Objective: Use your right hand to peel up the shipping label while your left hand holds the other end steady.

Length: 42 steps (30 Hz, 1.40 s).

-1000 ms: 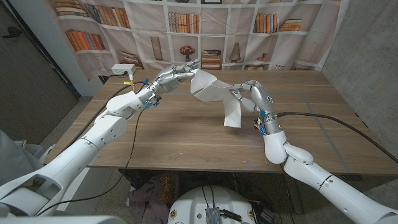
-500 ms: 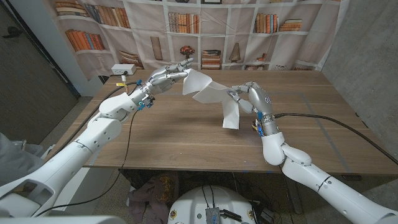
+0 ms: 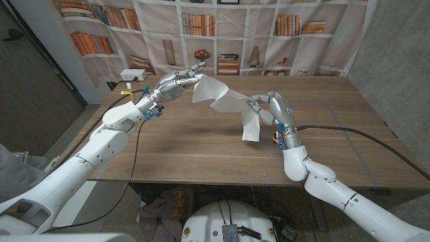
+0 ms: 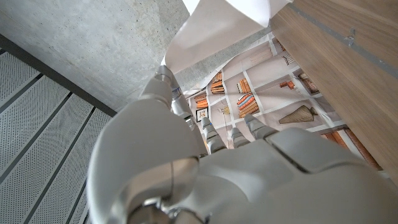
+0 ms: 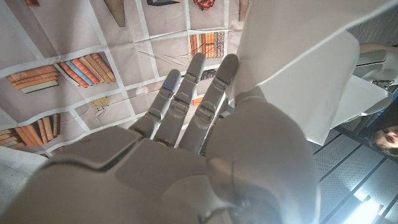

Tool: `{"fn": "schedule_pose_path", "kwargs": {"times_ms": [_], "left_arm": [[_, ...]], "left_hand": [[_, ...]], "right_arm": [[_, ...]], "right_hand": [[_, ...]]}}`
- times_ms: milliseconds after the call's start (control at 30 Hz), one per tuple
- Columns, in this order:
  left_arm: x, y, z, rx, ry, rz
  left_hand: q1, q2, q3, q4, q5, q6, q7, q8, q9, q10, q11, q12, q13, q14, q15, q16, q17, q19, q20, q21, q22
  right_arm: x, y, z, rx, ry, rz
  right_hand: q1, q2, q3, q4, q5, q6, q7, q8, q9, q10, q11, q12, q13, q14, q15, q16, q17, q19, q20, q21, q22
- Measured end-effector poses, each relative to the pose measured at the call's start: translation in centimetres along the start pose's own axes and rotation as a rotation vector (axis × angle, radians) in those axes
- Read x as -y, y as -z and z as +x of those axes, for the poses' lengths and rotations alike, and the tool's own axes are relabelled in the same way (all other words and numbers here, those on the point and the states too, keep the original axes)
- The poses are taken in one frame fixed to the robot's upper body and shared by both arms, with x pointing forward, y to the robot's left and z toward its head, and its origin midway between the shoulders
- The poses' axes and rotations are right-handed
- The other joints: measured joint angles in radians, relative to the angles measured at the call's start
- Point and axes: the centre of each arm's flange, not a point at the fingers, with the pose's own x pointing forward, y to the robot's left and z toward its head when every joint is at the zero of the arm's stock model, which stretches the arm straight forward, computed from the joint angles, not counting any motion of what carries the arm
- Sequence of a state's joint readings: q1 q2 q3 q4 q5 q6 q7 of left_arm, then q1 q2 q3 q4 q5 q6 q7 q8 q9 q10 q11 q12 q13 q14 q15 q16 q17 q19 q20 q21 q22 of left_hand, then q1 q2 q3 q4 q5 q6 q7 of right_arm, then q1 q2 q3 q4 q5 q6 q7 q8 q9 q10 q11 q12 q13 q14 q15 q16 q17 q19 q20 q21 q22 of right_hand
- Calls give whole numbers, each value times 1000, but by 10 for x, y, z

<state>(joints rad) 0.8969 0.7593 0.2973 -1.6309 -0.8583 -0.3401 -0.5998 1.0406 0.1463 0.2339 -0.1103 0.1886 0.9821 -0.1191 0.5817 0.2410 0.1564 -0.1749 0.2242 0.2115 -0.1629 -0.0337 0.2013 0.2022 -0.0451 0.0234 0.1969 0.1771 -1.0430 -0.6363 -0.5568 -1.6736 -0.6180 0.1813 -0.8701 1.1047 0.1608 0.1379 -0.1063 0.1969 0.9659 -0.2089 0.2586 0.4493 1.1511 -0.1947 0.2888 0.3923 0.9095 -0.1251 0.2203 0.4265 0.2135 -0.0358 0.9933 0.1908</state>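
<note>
Left hand point(image 3: 176, 82) raised over the bench point(image 3: 201, 141), fingers point(image 3: 195, 70) closed together on one end of the white shipping label point(image 3: 225, 101). Label hangs in air between both hands, clear of the bench. Right hand point(image 3: 265, 107) holds the other end, fingers point(image 3: 255, 105) pinched on the sheet; a loose flap droops just below them.
</note>
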Motion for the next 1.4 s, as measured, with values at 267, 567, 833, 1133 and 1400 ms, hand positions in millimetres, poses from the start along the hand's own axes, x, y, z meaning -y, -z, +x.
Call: {"fn": "schedule_pose_path", "kwargs": {"times_ms": [267,567,833,1133,1400], "left_arm": [[-4,-6,-8,22,-40,5],[-10,-11,-20,37,-96,21],[-19,-13,-29,42,-151,37],[-28,-12,-33,37,-186,44],[-34,-13,-33,41,-197,48]], "left_hand": [[0,0,0,0,0,0,0,0,0,0,0,0,0,0,0,0,0,0,0,0,0],[0,0,0,0,0,-2,2,3,0,0,0,0,0,0,0,0,0,0,0,0,0],[0,0,4,-4,0,0,0,7,0,4,-4,0,0,0,0,0,-2,0,0,0,0],[9,-9,4,-4,0,2,-2,7,0,4,-4,0,0,0,0,0,-2,0,0,0,0],[1,-17,8,-9,0,6,-2,12,0,4,-4,0,0,0,0,0,-2,4,-4,0,0]], "right_arm": [[0,5,-4,-20,-6,-11],[0,12,-8,-44,-15,-29],[-1,19,-14,-75,-29,-51],[-2,25,-16,-101,-34,-67],[-2,27,-15,-112,-34,-73]], "right_hand": [[0,0,0,0,0,0,0,0,0,0,0,-4,-2,0,0,0,1,0,0,5,0],[0,0,0,0,0,0,0,0,-1,0,0,-4,-1,0,0,0,0,-4,-4,5,0],[0,0,0,0,0,0,0,0,0,0,0,-4,-3,0,0,0,3,-5,-6,9,0],[0,0,0,0,0,0,0,-1,0,0,0,-4,-3,0,0,0,1,-5,-6,9,0],[0,0,0,0,0,0,0,-2,-1,0,0,-4,-3,0,0,0,0,-5,-6,9,0]]}}
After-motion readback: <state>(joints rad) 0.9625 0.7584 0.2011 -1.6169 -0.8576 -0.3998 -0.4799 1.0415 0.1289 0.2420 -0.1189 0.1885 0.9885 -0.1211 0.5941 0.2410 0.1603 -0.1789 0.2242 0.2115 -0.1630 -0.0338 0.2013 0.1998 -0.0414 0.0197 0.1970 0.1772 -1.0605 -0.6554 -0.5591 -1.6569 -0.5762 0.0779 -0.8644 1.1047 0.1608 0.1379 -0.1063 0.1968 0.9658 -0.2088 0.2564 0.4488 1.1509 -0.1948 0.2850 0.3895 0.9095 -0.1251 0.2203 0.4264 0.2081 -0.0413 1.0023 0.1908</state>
